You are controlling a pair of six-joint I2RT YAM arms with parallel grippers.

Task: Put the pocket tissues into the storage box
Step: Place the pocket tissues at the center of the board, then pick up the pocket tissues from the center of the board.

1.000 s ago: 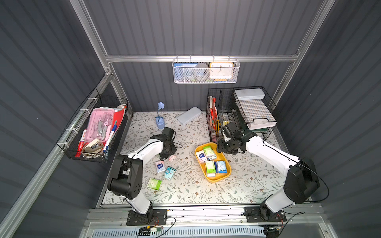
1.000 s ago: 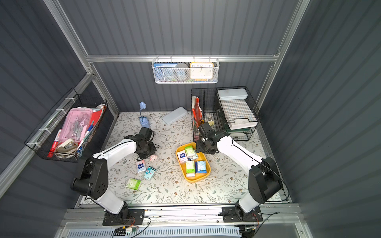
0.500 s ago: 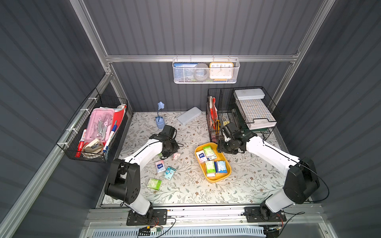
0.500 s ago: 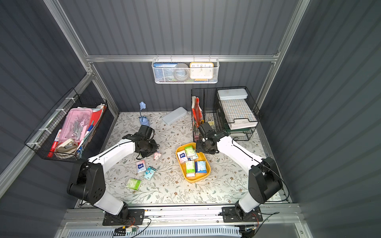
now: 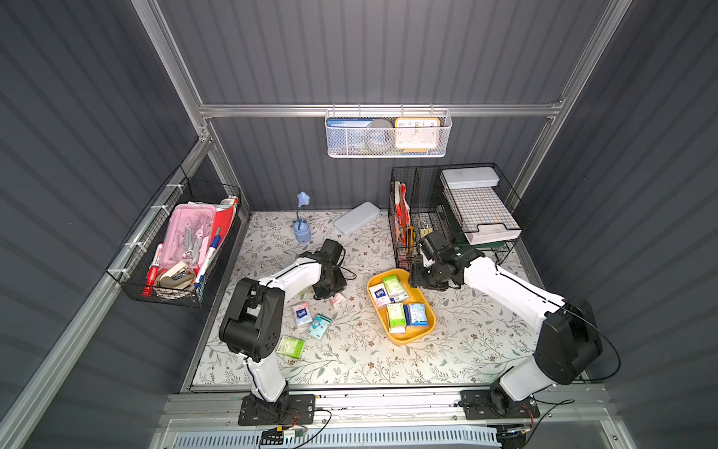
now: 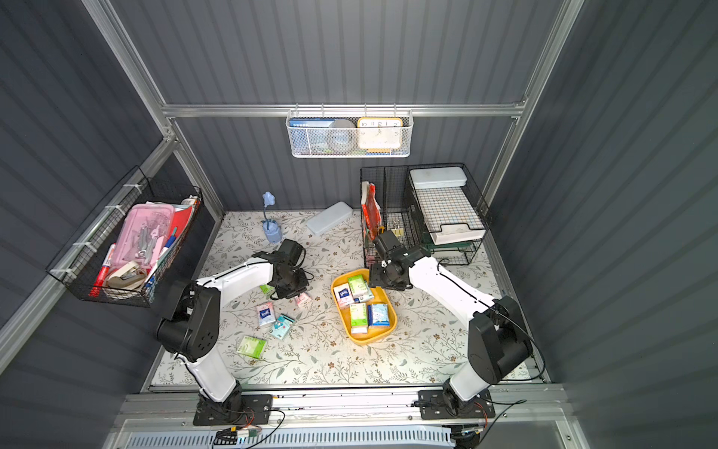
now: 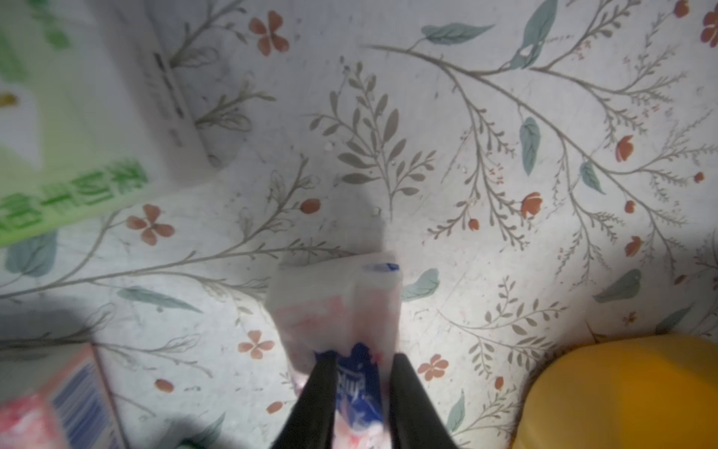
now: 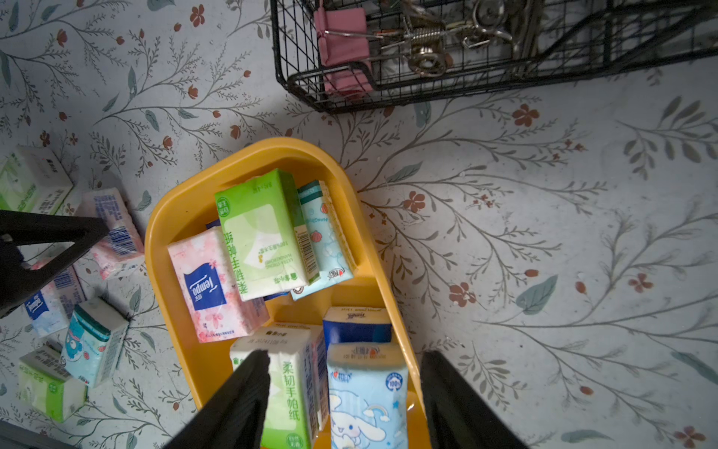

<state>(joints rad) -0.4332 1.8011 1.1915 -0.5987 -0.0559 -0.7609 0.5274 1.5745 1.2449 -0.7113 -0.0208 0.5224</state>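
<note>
Several pocket tissues (image 5: 302,314) lie loose on the floral table (image 5: 369,361) at left, and the left pincer (image 7: 363,359) is pinching a pink packet (image 7: 338,307) among them. Rightward, the yellow storage box (image 5: 404,340) holds more packets. The right pincer (image 8: 345,355) is spread over its end, holding nothing.

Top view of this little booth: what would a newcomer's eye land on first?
The bright yellow storage box mid-table, holding colourful pocket tissues, stands out against the floral table. Beside it, the left end effector pinches a pink packet. The right end effector hangs open over the box's rim.
</note>
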